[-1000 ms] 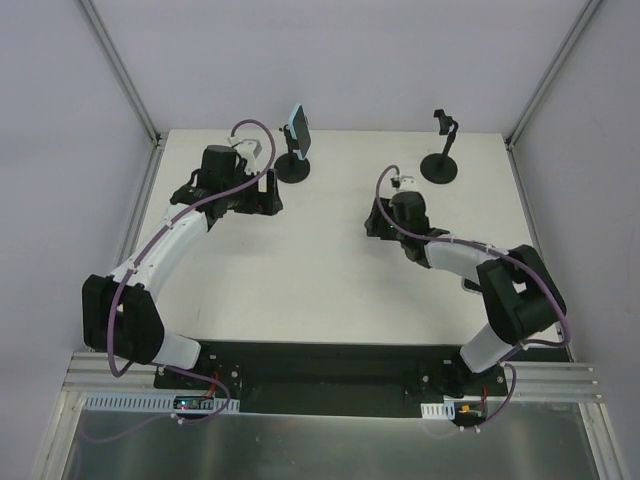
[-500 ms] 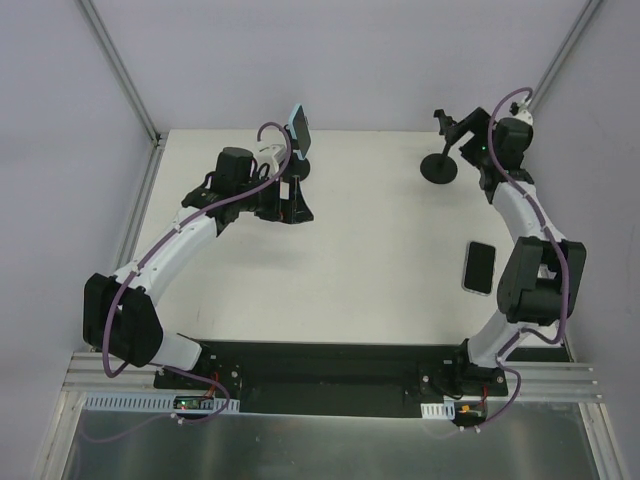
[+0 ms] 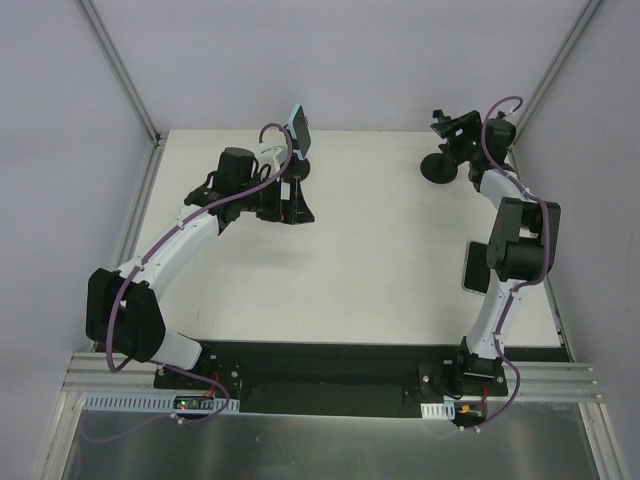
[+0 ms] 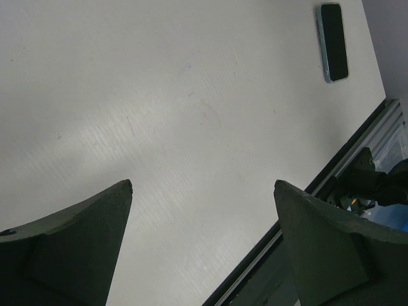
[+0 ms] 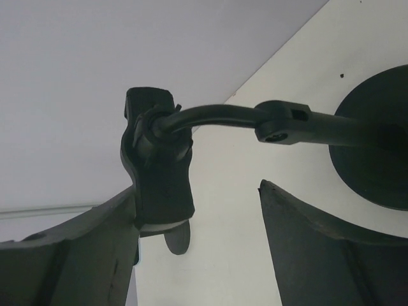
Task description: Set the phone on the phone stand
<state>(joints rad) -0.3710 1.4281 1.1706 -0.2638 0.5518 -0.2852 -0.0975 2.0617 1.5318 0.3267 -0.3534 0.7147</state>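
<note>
top external view: table and both arms seen from above
left gripper (image 3: 292, 208): over the table (image 3: 350, 260), just beside the base of the second stand (image 3: 293, 168); jaws apart, holding nothing
second stand: far left part of the table, it carries a blue phone (image 3: 297, 128) tilted on its top
right gripper (image 3: 462, 138): at the far right corner, right at the top of the phone stand (image 3: 438, 168)
phone stand: round black base on the table, thin arm going up to the clamp, no phone on it
phone (image 3: 474, 268): lies flat on the table at the right side, well apart from the phone stand, partly hidden by the right arm

left wrist view: looking down between the fingers
left gripper (image 4: 204, 185): two dark fingers wide apart, only bare table (image 4: 159, 95) between them
phone (image 4: 333, 41): small in the top right corner, flat on the table, dark face up with a light rim, far from the fingers

right wrist view: close to the stand
right gripper (image 5: 198, 187): jaws apart, not closed on anything
clamp head (image 5: 159, 172): between the two fingers, close against the finger on the picture's left; i cannot tell if it touches; clear gap to the other finger
phone stand (image 5: 284, 122): curved arm goes from the clamp head to the round base at the right edge
</note>
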